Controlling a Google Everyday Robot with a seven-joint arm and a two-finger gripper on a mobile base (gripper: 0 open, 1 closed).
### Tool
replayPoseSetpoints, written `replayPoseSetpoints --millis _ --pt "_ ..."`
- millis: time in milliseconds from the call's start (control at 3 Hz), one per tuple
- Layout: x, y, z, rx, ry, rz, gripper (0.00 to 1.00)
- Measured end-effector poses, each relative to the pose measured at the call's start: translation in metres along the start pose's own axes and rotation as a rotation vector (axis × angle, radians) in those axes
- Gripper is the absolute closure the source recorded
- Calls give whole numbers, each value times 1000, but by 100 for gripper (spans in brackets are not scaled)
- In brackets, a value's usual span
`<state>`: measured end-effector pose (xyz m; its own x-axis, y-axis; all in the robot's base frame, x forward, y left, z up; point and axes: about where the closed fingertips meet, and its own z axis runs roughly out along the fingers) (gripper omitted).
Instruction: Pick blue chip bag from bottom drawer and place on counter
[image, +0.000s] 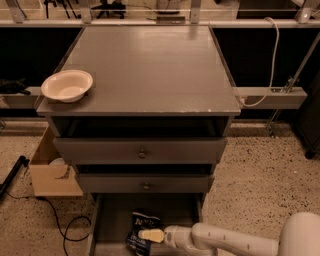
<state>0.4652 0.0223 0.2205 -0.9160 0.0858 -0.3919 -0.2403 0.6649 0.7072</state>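
Note:
The blue chip bag lies in the open bottom drawer, near its front. It is dark navy with white lettering. My gripper reaches in from the right on a white arm, its pale fingertips right on the bag's lower right part. The counter is the broad grey top of the cabinet, above the two knobbed drawers.
A white bowl sits on the counter's front left corner. A cardboard box and a black cable lie on the floor to the left. A white cable hangs at the right by a grey rail.

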Motion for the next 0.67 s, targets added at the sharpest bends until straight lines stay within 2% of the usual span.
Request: replayPoseSetpoints --millis 667 --pt "-3 12 15 52 -25 2 0"
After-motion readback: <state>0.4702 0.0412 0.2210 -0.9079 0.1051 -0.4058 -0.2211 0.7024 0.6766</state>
